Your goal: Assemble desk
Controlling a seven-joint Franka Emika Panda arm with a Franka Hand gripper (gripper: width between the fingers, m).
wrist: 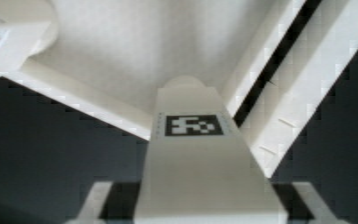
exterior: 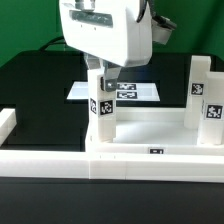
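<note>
Jaws (exterior: pixel 103 78) clenched on leg (exterior: pixel 103 108), upright at top's (exterior: pixel 150 135) corner socket, frame centre-left. Risk: slight tilt or offset, then leg jams, cross-threads, or slips from grip.

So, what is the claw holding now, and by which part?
The claw holds one upright desk leg by its upper end, at the desk top corner.

My end effector (exterior: pixel 103 68) is white. The leg (exterior: pixel 103 108) beneath it is white with a black-and-white tag; the table (exterior: pixel 40 85) is black, green behind.
</note>
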